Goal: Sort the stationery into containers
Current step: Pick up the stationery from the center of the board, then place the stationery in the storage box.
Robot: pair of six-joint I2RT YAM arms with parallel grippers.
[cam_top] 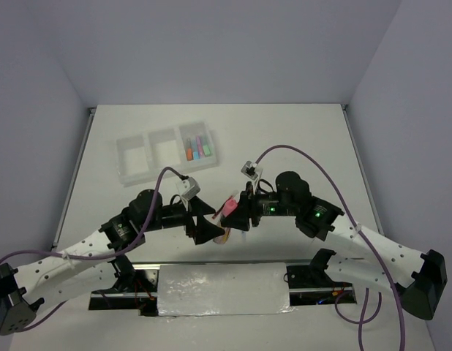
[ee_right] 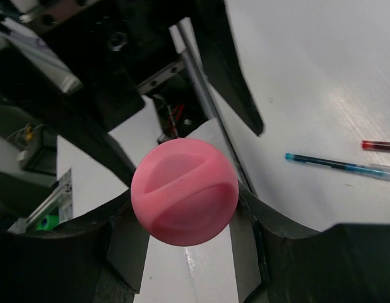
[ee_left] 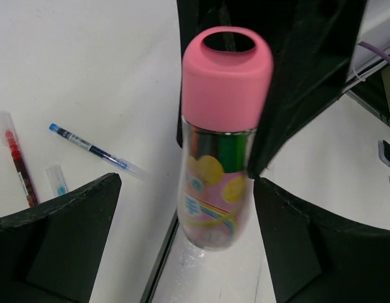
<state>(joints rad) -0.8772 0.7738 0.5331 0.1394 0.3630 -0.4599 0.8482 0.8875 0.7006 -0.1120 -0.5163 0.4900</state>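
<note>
1. Top view. Alone shows the tray (cam_top: 131, 157) far back on the table (cam_top: 299, 139), with highlighters (cam_top: 197, 147) in its right compartment. Shows the left hand (cam_top: 206, 230) and right hand (cam_top: 238, 215) meeting by the near edge, the jar (cam_top: 230, 208) a pink spot between them. Too small here to tell either grip.
2. Left wrist. Gives the jar's whole side: pink cap up, clear body with a coloured label. Sits between the left hand's fingers (ee_left: 56, 246), which are spread wide and grip nothing. One finger is well clear and the other just beside the glass; cannot tell whether it touches. Black fingers of the right hand close behind the jar. Red pen (ee_left: 18, 165) and blue pen (ee_left: 88, 146) lying apart on the table.
3. Right wrist. Looks straight down on the cap, with the jar's body hidden. Right hand about half closed, a finger (ee_right: 75, 252) pressed on the jar from each side. Same two pens off to the right, well apart from the jar.
</note>
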